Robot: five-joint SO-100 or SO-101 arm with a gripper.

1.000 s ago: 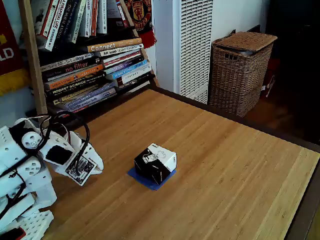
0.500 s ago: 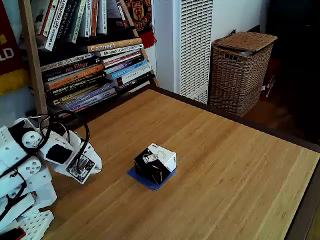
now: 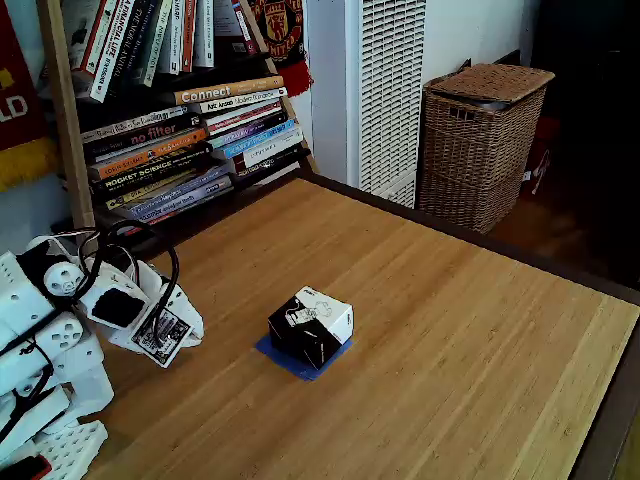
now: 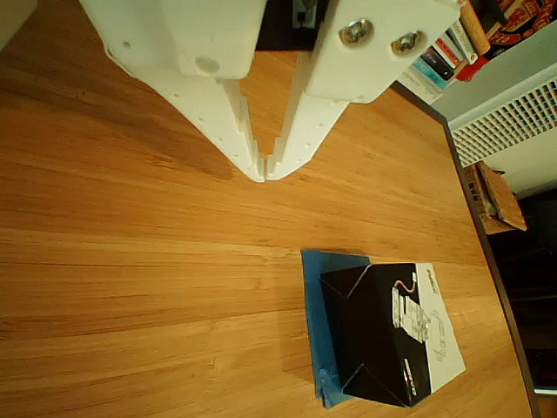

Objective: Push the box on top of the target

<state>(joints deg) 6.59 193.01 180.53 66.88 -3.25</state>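
My gripper (image 4: 265, 171) hangs above bare wood with its two white fingers drawn nearly together, only a thin slit between the tips, and nothing held in them. In the fixed view it (image 3: 190, 333) sits near the left edge of the table (image 3: 450, 330), folded back close to my white base, with a small patterned tag (image 3: 160, 338) on its side. The box (image 3: 311, 325) stands well apart from my fingertips, roughly midway along the table's near half, black sides and white printed top up. It rests on the target (image 3: 292, 359), the blue tape square, but turned against it: in the other view a strip of blue (image 4: 318, 324) shows along one side of the box (image 4: 389, 333) and at a corner. Beyond the table's far edge stands a wicker basket (image 3: 482, 143) with its lid on; I cannot tell what it contains. Books (image 3: 185, 140) are stacked on a shelf behind the far left corner.
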